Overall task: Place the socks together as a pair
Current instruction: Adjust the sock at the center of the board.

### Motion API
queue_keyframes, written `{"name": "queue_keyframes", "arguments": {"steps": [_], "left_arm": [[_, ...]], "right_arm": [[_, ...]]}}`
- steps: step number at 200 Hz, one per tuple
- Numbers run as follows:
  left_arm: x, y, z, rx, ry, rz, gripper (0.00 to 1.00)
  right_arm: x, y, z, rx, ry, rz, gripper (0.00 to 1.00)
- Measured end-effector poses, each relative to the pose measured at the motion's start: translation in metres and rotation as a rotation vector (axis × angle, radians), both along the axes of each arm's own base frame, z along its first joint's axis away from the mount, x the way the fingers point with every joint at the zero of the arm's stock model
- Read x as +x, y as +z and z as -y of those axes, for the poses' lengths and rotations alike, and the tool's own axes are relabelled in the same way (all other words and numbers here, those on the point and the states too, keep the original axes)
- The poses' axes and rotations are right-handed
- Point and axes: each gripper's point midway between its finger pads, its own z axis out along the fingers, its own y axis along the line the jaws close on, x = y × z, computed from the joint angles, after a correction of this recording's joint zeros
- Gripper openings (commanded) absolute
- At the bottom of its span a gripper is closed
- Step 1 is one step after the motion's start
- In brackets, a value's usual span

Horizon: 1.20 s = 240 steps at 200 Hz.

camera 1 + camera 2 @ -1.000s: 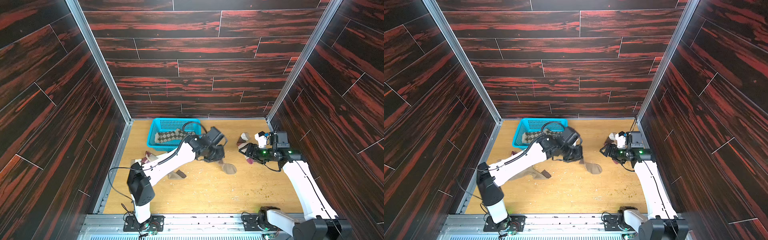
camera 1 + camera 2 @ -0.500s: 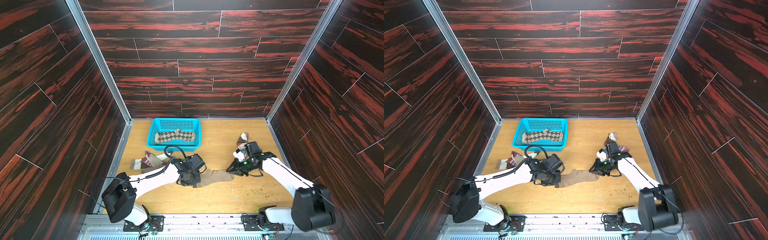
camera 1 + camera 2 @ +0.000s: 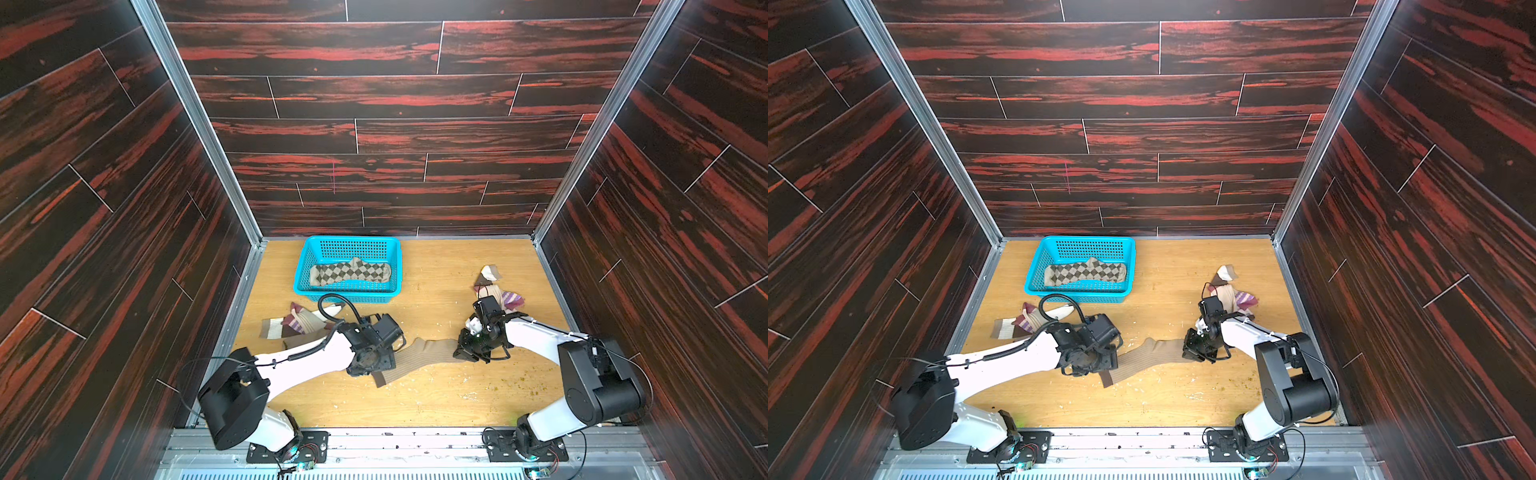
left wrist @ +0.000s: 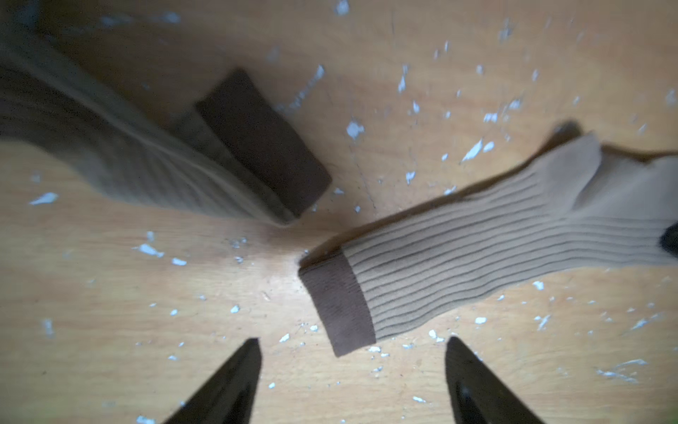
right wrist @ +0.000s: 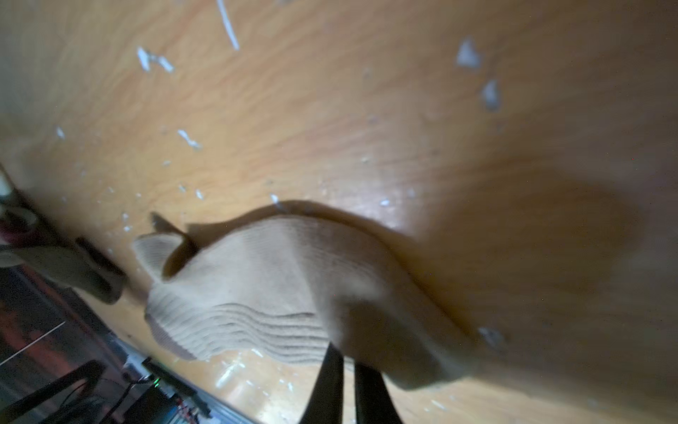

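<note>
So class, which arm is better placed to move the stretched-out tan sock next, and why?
Probably right. The right hand is shut on the toe end of the tan sock, while the left hand hangs open by its cuff, gripping nothing.

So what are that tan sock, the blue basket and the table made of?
The tan sock looks like soft, matte ribbed knit: fine ribs, limp folds. The blue basket seems smooth moulded plastic, given its perforated grid walls. The table looks like light wood or wood-look laminate, with grain and a slight sheen; which, I cannot tell.
</note>
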Motion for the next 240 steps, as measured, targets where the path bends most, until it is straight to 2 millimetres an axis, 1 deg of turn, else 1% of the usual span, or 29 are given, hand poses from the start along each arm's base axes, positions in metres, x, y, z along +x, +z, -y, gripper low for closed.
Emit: {"name": "queue_keyframes", "arguments": {"steps": [15, 32, 45, 56, 61, 70, 80, 94, 117, 131, 143, 162, 178, 194, 225, 240], "left_arm": [[0.009, 0.016, -0.008, -0.009, 0.036, 0.033, 0.84], [0.017, 0.034, -0.022, -0.003, 0.079, 0.071, 0.84], [0.020, 0.041, -0.035, 0.020, 0.106, 0.090, 0.84], [0.023, 0.043, -0.044, 0.049, 0.114, 0.104, 0.84], [0.024, 0.042, -0.047, 0.062, 0.117, 0.108, 0.83], [0.026, 0.042, -0.051, 0.084, 0.108, 0.113, 0.80], [0.027, 0.041, -0.053, 0.114, 0.089, 0.111, 0.78], [0.032, 0.035, -0.051, 0.160, 0.055, 0.084, 0.74], [0.039, 0.013, -0.043, 0.247, -0.020, 0.007, 0.65], [0.040, -0.003, -0.042, 0.293, -0.066, -0.043, 0.61], [0.038, -0.013, -0.043, 0.331, -0.103, -0.087, 0.60], [0.035, -0.020, -0.043, 0.358, -0.145, -0.131, 0.60], [0.034, -0.021, -0.042, 0.364, -0.174, -0.147, 0.60], [0.033, -0.025, -0.042, 0.381, -0.202, -0.167, 0.55], [0.030, -0.044, -0.045, 0.431, -0.248, -0.227, 0.52], [0.029, -0.050, -0.047, 0.450, -0.267, -0.248, 0.48]], "right_arm": [[0.004, 0.000, 0.010, -0.033, -0.043, 0.027, 0.11], [0.003, 0.000, 0.024, -0.069, -0.100, 0.049, 0.11], [0.002, 0.001, 0.031, -0.085, -0.129, 0.056, 0.15], [0.002, 0.002, 0.032, -0.087, -0.143, 0.062, 0.23], [0.002, 0.003, 0.032, -0.085, -0.146, 0.066, 0.29], [0.001, 0.008, 0.032, -0.076, -0.165, 0.074, 0.39], [0.002, 0.015, 0.031, -0.063, -0.158, 0.096, 0.46], [0.004, 0.030, 0.029, -0.037, -0.158, 0.138, 0.56], [0.010, 0.057, 0.024, -0.005, -0.135, 0.199, 0.65], [0.016, 0.075, 0.022, 0.005, -0.112, 0.243, 0.67], [0.020, 0.090, 0.020, 0.009, -0.088, 0.277, 0.67], [0.024, 0.105, 0.019, 0.010, -0.058, 0.311, 0.67], [0.024, 0.109, 0.018, 0.010, -0.041, 0.316, 0.67], [0.021, 0.108, 0.018, 0.009, -0.033, 0.303, 0.67], [0.018, 0.107, 0.017, 0.018, -0.020, 0.292, 0.67], [0.017, 0.106, 0.016, 0.019, -0.013, 0.287, 0.67]]}}
